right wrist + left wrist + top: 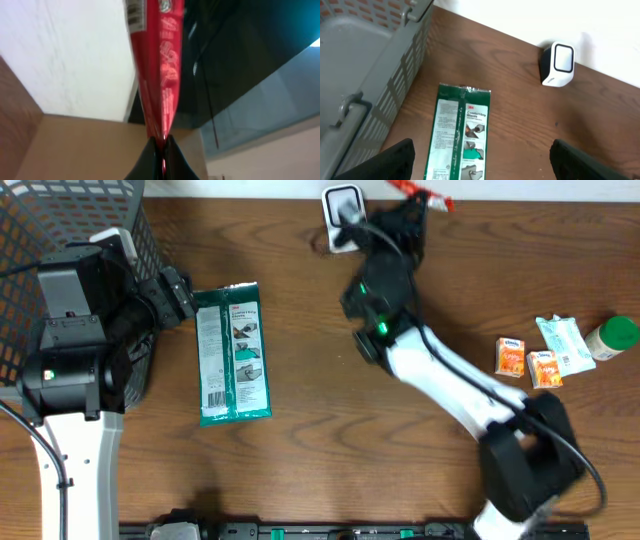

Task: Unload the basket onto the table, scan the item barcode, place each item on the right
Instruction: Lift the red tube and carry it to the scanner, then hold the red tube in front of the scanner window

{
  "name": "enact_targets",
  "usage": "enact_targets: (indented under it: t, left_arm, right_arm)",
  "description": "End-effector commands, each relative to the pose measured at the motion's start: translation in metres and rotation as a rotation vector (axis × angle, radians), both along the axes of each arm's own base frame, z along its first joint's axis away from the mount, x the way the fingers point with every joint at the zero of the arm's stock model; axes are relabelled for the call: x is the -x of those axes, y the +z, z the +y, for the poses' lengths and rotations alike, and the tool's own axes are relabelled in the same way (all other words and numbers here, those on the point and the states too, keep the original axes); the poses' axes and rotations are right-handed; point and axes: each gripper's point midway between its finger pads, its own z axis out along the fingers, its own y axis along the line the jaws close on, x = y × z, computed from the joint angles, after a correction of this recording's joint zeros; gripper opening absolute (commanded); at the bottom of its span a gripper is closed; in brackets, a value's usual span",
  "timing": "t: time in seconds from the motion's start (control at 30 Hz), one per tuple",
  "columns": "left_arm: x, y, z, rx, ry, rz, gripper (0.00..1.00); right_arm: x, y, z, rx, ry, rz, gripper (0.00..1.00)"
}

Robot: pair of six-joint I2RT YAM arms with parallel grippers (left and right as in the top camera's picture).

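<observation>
My right gripper point(408, 208) is shut on the lower edge of a thin red packet point(432, 197), raised at the table's far edge just right of the white barcode scanner point(342, 205). In the right wrist view the red packet point(160, 60) rises from the pinched fingertips of my right gripper point(161, 144), with a barcode point(134, 10) near its top. A green and white packet point(232, 352) lies flat on the table. My left gripper point(182, 295) is open at its left end. In the left wrist view, the left gripper point(482, 152) straddles the green packet point(461, 130), with the scanner point(558, 64) beyond.
A grey mesh basket point(60, 220) stands at the far left, beside the left arm, its wall point(395, 85) close to the green packet. At the right lie two small orange packs point(512, 356), a white and teal pack point(563, 340) and a green-capped bottle point(612, 337).
</observation>
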Motion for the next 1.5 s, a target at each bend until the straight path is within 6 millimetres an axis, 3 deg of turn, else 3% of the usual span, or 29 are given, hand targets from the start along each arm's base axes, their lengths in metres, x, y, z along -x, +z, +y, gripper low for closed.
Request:
enact_targets:
  t: [0.0, 0.13, 0.23, 0.43, 0.6, 0.77, 1.17, 1.47]
  left_arm:
    - [0.0, 0.002, 0.001, -0.006, -0.007, -0.007, 0.87]
    - [0.0, 0.002, 0.001, -0.006, -0.007, -0.007, 0.87]
    - [0.0, 0.002, 0.001, -0.006, -0.007, -0.007, 0.87]
    - [0.0, 0.002, 0.001, -0.006, -0.007, -0.007, 0.87]
    - [0.0, 0.002, 0.001, -0.006, -0.007, -0.007, 0.87]
    - [0.0, 0.002, 0.001, -0.006, -0.007, -0.007, 0.87]
    - [0.0, 0.002, 0.001, -0.006, -0.007, -0.007, 0.87]
    - [0.0, 0.002, 0.001, -0.007, -0.007, -0.007, 0.87]
  right_arm:
    - [-0.032, -0.002, -0.007, 0.033, -0.12, 0.041, 0.01]
    - [-0.064, -0.026, 0.006, 0.031, -0.141, 0.046, 0.01]
    - [-0.082, -0.053, 0.018, 0.051, -0.137, 0.071, 0.01]
    - [-0.111, -0.142, 0.028, 0.155, -0.119, 0.204, 0.01]
    - [-0.124, -0.205, 0.022, 0.202, -0.109, 0.283, 0.01]
    - [-0.124, -0.249, 0.023, 0.222, -0.104, 0.332, 0.01]
    - [-0.113, -0.294, 0.034, 0.224, -0.075, 0.47, 0.01]
    - [-0.114, -0.297, 0.036, 0.211, -0.056, 0.472, 0.01]
